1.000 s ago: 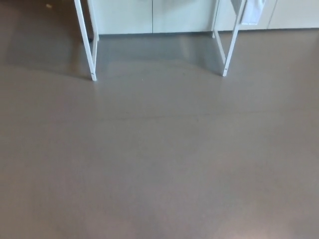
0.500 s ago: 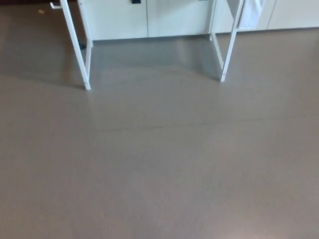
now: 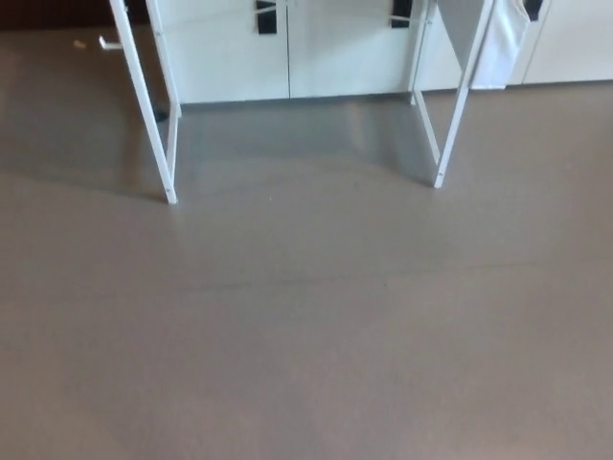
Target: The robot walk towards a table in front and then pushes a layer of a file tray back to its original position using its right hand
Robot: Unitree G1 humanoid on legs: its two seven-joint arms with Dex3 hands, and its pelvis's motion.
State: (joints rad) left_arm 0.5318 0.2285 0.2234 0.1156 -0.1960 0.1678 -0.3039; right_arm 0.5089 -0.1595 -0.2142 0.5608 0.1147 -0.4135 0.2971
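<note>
Only the white legs of the table show at the top of the head view: the left legs (image 3: 146, 105) and the right legs (image 3: 458, 105). The tabletop and the file tray are out of the picture. Neither of my hands appears in the frame.
Grey floor (image 3: 306, 326) fills most of the view between me and the table. Behind the legs stand white cabinets (image 3: 287, 53) with dark handles. A white cloth or panel (image 3: 503, 43) hangs by the right legs. A small tan object (image 3: 108, 43) lies on the floor at the far left.
The whole picture has shifted downward: the camera has moved, so more of the table legs and cabinets shows at the top. No object has moved by itself.
</note>
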